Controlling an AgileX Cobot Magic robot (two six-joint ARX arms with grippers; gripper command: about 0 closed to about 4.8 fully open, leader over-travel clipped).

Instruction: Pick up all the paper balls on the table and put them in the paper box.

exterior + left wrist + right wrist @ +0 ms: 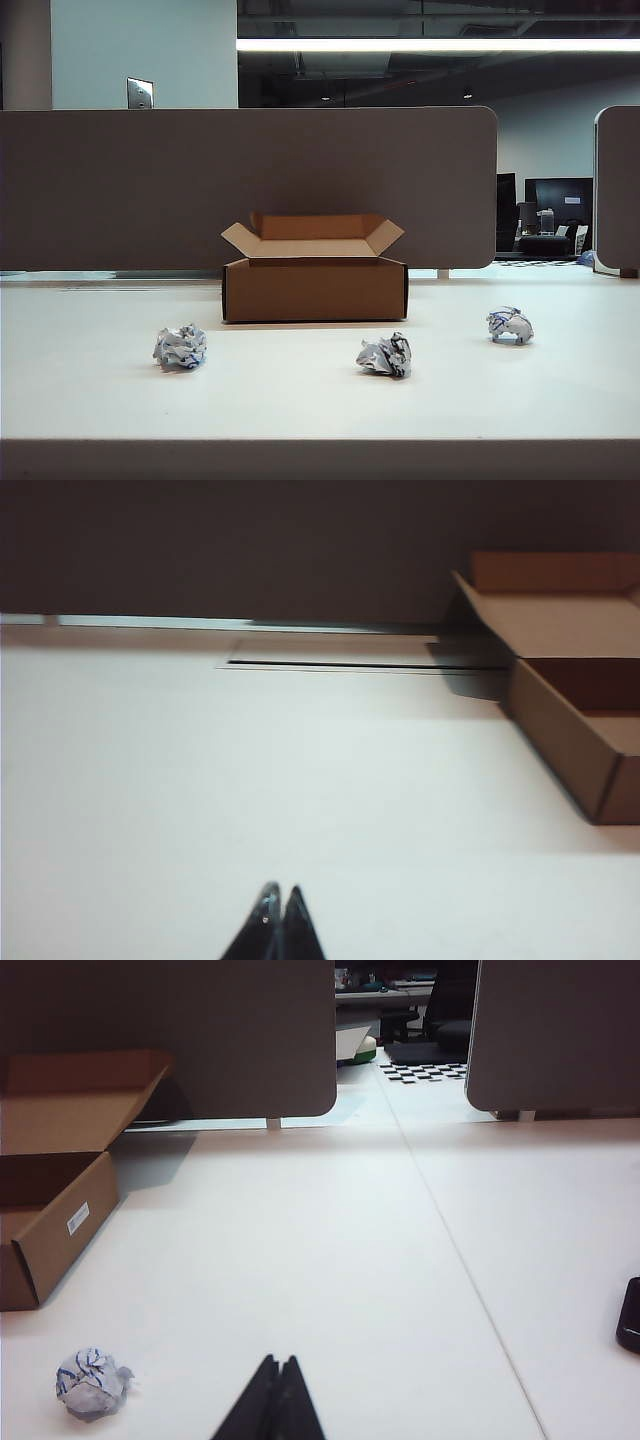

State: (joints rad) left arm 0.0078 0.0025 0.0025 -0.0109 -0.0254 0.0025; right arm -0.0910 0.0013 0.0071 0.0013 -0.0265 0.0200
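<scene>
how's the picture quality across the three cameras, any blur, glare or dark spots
Exterior view: sharp and evenly lit, a bright ceiling strip light glaring over a dark background, soft shadows under the paper balls. Left wrist view: soft and slightly blurred, the table washed out, the left gripper with jaws shut. Right wrist view: clearer, the paper box casting a shadow, the right gripper jaws shut.

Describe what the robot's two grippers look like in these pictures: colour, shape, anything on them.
Only fingertips show. The left gripper appears in the left wrist view as two slim, glossy black fingers tapering to pointed tips, with a small highlight on one. The right gripper in the right wrist view looks the same: two dark, pointed, wedge-shaped tips. No cables, markings or arm bodies are visible, and neither arm appears in the exterior view.
</scene>
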